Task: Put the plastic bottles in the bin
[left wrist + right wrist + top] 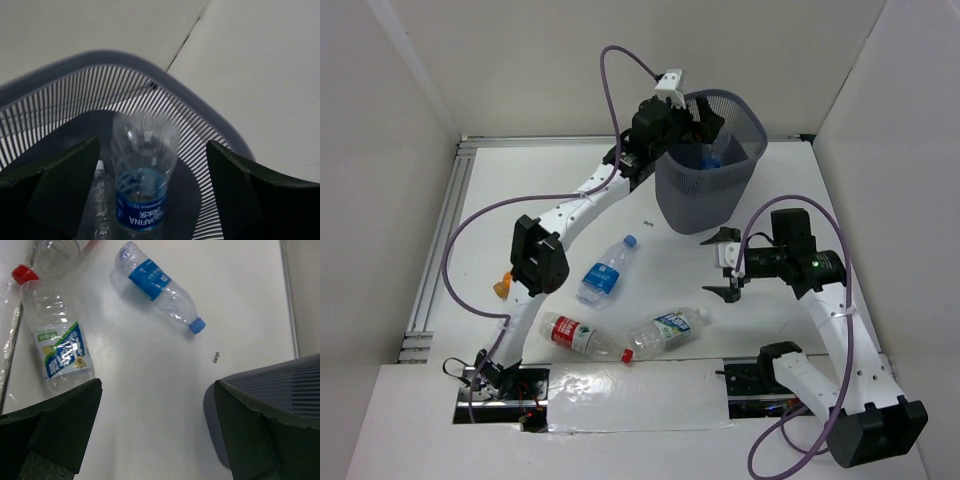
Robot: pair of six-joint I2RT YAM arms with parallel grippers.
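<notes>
left gripper hangs over the tall dark grey mesh bin, jaws spread, empty; a clear blue-labelled plastic bottle is inside. right gripper, beside the bin, likewise spread, empty. not yet binned: blue-capped bottle, red-labelled bottle, green-white-labelled bottle, stubby orange bottle.

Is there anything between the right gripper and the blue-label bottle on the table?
Nothing visible. Only bare table lies between the open right gripper and the blue-label bottle. The green-label bottle lies off to one side, the bin to the other.
</notes>
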